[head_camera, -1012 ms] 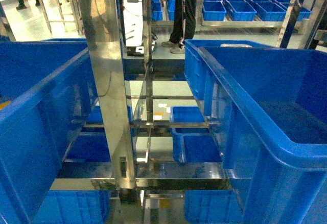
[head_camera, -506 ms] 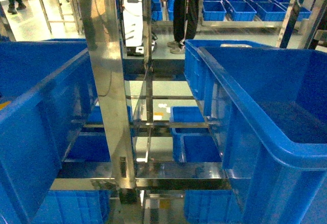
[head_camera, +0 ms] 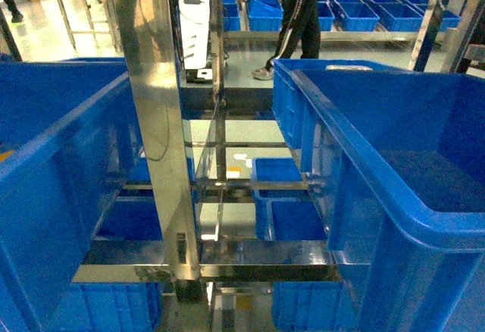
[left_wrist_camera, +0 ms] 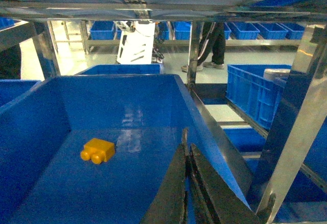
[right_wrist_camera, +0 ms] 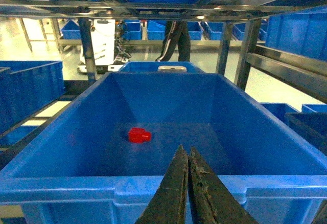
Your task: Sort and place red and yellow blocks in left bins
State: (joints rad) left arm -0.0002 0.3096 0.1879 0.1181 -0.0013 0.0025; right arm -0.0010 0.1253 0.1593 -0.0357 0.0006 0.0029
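Two big blue crates, one on the left (head_camera: 53, 165) and one on the right (head_camera: 394, 165), flank a shiny steel post (head_camera: 163, 142) (someone's legs (head_camera: 299, 29) show behind).

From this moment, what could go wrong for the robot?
1. The red block lies in the bin under the right gripper, not beside the yellow block; if that bin is a right one, the sorting may be wrong.
2. Both grippers are shut and empty; the left gripper is close to the bin wall and may scrape it.
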